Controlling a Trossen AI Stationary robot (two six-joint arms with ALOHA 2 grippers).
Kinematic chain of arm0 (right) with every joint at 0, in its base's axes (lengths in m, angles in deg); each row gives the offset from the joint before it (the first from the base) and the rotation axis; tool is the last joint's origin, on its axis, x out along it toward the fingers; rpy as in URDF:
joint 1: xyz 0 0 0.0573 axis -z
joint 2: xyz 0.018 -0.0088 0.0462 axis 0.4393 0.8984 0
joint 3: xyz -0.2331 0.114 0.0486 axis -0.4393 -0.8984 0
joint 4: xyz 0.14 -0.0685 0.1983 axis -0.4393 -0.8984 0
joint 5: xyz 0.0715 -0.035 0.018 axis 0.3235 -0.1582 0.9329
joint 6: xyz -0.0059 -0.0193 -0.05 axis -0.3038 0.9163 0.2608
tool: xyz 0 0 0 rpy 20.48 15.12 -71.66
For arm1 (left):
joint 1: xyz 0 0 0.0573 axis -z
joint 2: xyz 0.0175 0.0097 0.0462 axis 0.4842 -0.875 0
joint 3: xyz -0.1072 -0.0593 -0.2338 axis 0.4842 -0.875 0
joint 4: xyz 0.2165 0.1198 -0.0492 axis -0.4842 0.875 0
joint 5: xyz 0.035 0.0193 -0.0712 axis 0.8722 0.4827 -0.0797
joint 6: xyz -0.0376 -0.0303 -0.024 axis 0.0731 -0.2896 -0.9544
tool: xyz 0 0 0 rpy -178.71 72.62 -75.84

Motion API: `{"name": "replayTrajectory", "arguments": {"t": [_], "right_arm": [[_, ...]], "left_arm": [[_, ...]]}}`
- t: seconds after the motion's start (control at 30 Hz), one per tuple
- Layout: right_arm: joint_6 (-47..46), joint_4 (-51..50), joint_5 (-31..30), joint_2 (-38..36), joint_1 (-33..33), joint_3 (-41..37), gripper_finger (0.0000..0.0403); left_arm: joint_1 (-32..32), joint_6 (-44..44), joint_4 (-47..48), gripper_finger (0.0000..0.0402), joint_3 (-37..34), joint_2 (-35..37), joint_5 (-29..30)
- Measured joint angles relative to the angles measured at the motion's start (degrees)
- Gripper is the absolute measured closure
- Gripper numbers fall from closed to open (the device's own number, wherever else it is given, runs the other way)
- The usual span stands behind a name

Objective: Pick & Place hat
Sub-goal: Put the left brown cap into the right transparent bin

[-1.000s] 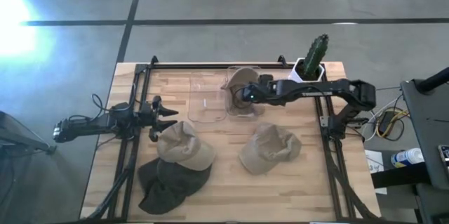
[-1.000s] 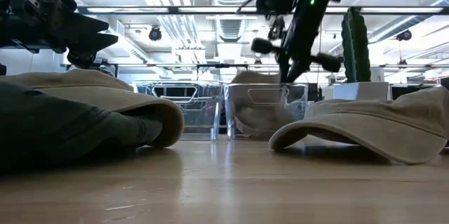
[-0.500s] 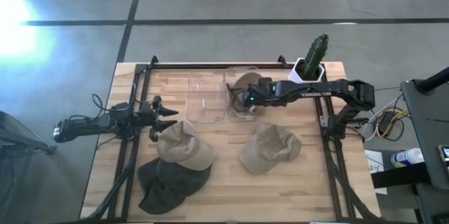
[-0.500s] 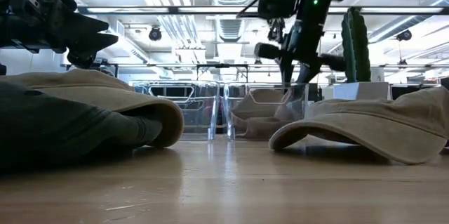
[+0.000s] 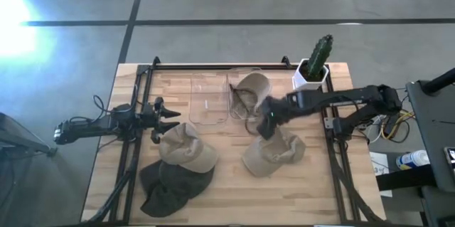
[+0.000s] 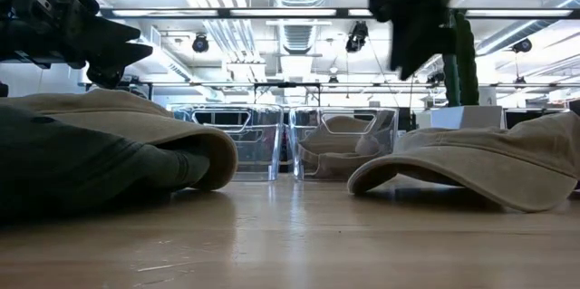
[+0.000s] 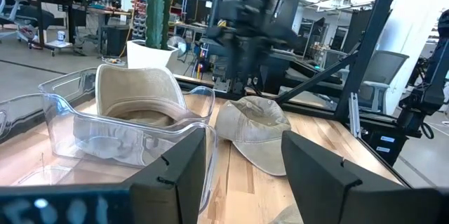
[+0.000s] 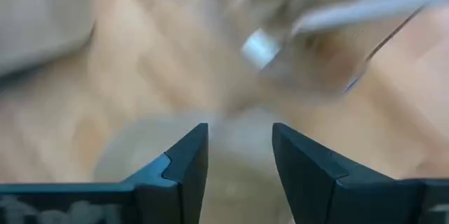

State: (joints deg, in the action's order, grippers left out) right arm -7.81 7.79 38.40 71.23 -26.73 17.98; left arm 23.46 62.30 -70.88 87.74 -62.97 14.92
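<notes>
A tan hat (image 5: pixel 252 85) lies inside the right of two clear bins (image 5: pixel 234 106), also seen in the low view (image 6: pixel 340 139). My right gripper (image 5: pixel 266 124) hangs open above the table between that bin and another tan hat (image 5: pixel 274 150), with nothing between its fingers (image 8: pixel 238 154). A third tan hat (image 5: pixel 186 149) rests partly on a dark green hat (image 5: pixel 170 188) at the near left. My left gripper (image 5: pixel 167 117) stands open just beyond the far edge of that tan hat, touching nothing (image 7: pixel 245 175).
The left clear bin (image 5: pixel 208 100) stands beside the right one. A potted cactus (image 5: pixel 318 60) sits at the far right corner. Black frame rails (image 5: pixel 135 149) run along the table's left and right sides. Bare wood lies between the hats at the near middle.
My right gripper has opened and let go of the tan hat, which has dropped to rest inside the right clear bin. The gripper has then gone toward the table's near edge, away from the bin and toward the tan hat on the right.
</notes>
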Motion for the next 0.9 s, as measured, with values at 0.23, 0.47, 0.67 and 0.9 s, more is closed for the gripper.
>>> {"name": "replayTrajectory", "arguments": {"t": [0.23,0.47,0.67,0.9], "right_arm": [[-11.6,0.5,3.3,1.5,-12.0,-3.5,0.026],[-29.4,16.3,7.4,3.3,-18.1,-8.7,0.026],[-41.6,41.5,9.4,5.5,-17.3,-13.6,0.0259],[-44.2,56.0,11.2,14.6,-15.0,-13.4,0.0259]], "left_arm": [[0.0,10.7,-0.7,0.0221,0.0,0.0,1.0],[0.0,12.2,-1.2,0.0221,0.0,-0.2,1.8],[0.0,2.5,-2.1,0.0221,0.2,-0.4,2.2],[0.1,-38.7,-2.0,0.0221,0.4,-0.4,1.3]]}}
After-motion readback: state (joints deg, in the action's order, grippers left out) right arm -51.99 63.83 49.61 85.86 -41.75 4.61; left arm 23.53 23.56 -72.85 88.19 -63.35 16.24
